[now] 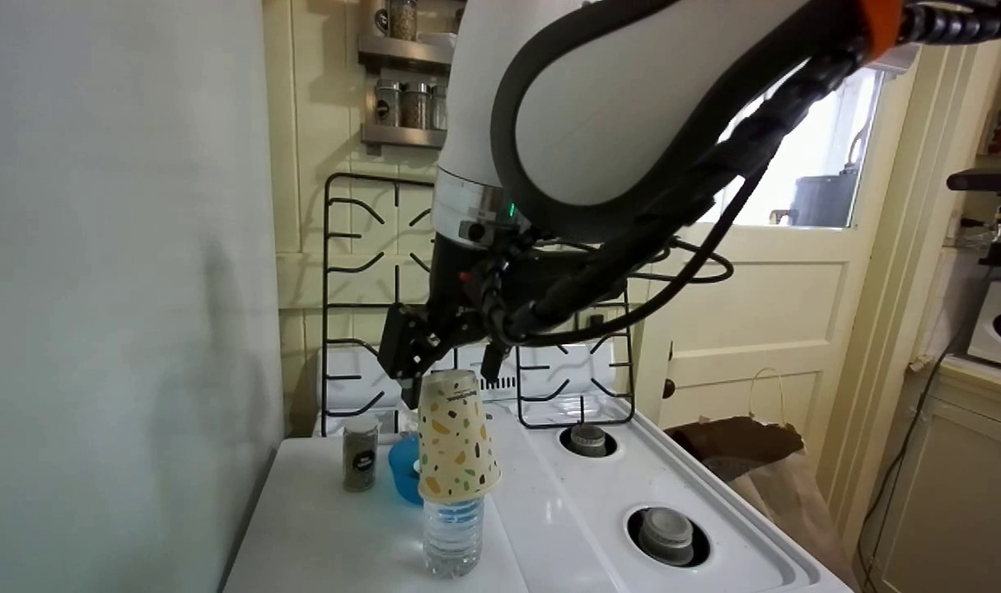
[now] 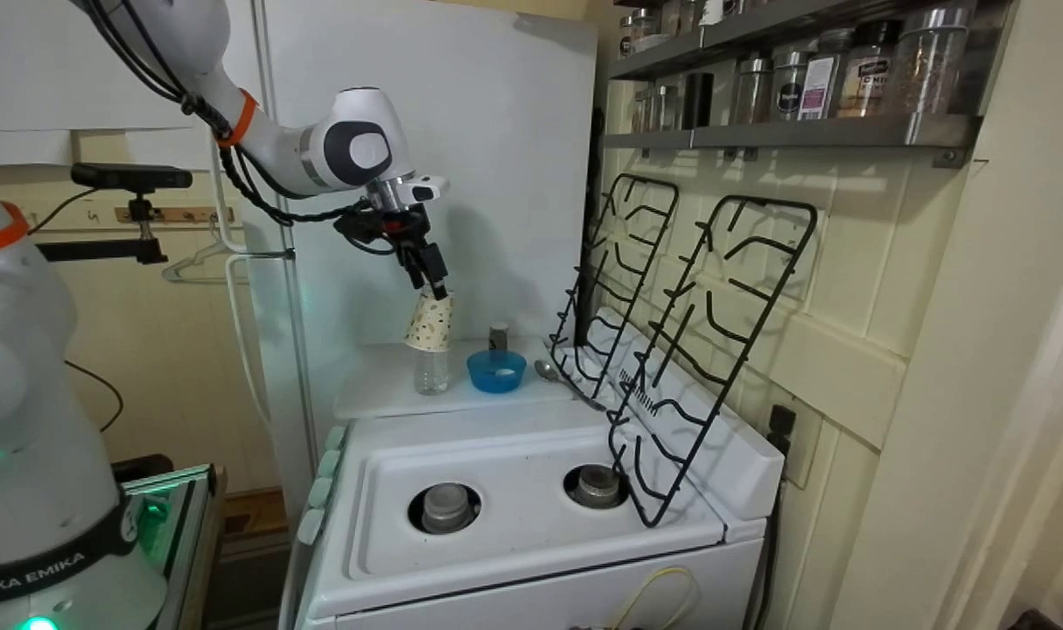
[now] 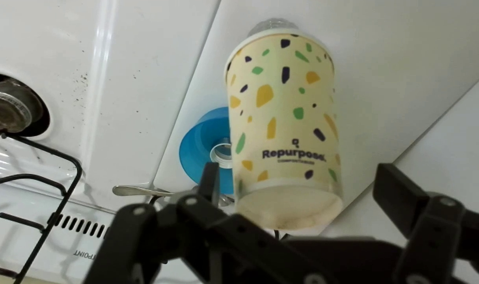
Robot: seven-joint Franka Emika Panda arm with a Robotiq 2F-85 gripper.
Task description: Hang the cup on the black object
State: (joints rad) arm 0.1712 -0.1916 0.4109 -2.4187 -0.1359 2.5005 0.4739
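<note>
While the cup (image 1: 459, 441) sits inverted over the bottle (image 1: 453, 539), toward the edge of the table (image 1: 311, 535) beside the white panel (image 1: 121, 288), its long axis stands near upright; it lies below the end effector (image 3: 298, 178), spread and pinching nothing.

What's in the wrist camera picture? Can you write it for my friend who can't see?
A speckled cream cup sits upside down over a mostly hidden clear bottle, framed by the open black end effector. Behind it, a blue bowl is partly hidden. At the picture's left are a burner and part of a black grate.
</note>
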